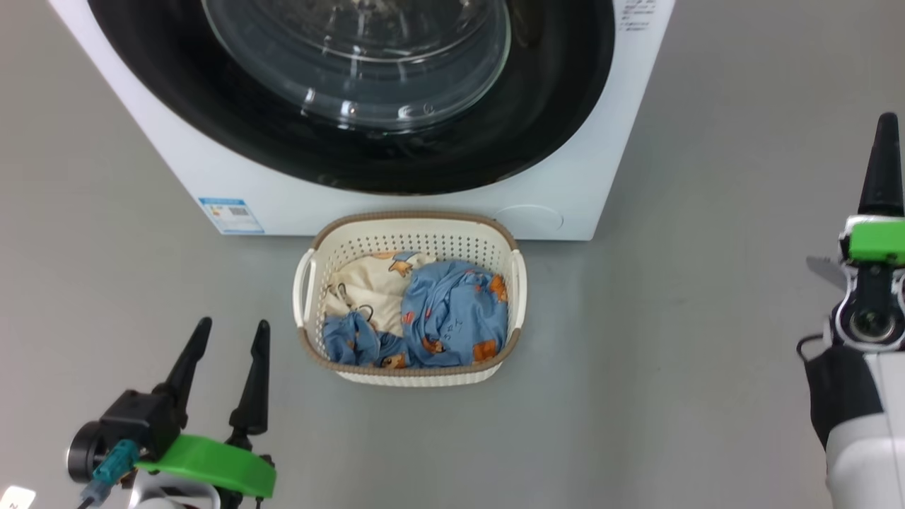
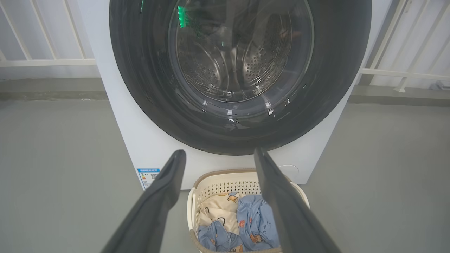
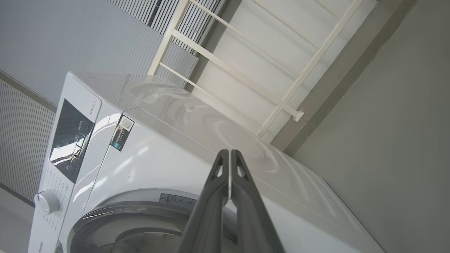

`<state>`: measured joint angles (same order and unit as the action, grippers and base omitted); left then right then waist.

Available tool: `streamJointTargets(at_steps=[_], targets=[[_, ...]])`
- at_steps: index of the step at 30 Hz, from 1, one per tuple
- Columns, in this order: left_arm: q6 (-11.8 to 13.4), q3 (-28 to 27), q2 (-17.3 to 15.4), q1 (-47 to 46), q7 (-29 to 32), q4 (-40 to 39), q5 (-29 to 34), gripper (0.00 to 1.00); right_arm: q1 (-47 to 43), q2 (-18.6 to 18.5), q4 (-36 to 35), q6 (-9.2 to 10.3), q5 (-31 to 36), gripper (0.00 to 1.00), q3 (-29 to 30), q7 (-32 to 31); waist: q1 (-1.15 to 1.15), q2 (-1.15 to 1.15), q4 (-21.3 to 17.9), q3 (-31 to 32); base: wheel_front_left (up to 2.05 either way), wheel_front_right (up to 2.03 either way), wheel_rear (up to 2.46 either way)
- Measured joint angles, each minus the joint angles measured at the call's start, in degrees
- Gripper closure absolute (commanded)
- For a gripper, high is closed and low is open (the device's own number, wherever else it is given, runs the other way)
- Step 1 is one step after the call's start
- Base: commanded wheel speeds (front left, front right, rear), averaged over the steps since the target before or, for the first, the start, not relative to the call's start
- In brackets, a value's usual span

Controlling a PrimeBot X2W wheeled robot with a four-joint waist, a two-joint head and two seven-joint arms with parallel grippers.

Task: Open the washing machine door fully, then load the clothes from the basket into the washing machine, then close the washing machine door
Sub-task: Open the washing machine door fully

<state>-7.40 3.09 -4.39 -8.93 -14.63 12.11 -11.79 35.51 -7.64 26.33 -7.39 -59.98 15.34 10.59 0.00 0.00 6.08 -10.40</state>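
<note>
The white washing machine (image 1: 212,170) fills the top of the head view, its glossy black round door (image 1: 551,113) slightly ajar. In front of it on the floor stands the cream basket (image 1: 410,230) holding the blue and cream bear-print clothes (image 1: 452,311). My left gripper (image 1: 232,334) is open at the lower left, left of the basket and empty. In the left wrist view its fingers (image 2: 165,189) frame the basket (image 2: 225,181) below the door (image 2: 337,88). My right gripper (image 3: 229,154) is shut on nothing, raised at the right side, level with the machine's side (image 3: 168,161).
Grey floor surrounds the machine and basket. A white railing (image 3: 246,73) and a wall stand behind the machine. A blue label (image 1: 231,215) sits on the machine's lower left front, and a control panel with a knob (image 3: 46,202) is at its top.
</note>
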Motion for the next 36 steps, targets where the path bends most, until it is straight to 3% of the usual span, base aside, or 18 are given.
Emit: streamJointTargets(at_steps=[10, 19, 36], targets=[[0.00, 1.13, 0.52, -1.71, 0.00, 0.22, -0.13, 0.00, 10.24, 0.08, 8.18, 0.00, -8.29, 1.00, 5.28, -6.50, 0.00, 0.00, 1.73, -3.19, 0.00, 0.00, 0.00], [0.00, 1.78, 1.26, -4.65, 0.00, -0.24, -0.41, 0.00, 22.74, -0.09, 14.86, 0.00, -11.09, 1.00, 7.38, -13.91, 0.00, 0.00, 2.84, -6.68, 0.00, 0.00, 0.00], [0.00, 2.80, 2.23, -8.55, -0.01, -1.31, -1.90, 0.00, 38.83, -3.30, 24.92, 0.00, -5.99, 1.00, 4.98, -27.11, 0.00, 0.00, 5.74, -14.02, 0.00, 0.00, 0.00]])
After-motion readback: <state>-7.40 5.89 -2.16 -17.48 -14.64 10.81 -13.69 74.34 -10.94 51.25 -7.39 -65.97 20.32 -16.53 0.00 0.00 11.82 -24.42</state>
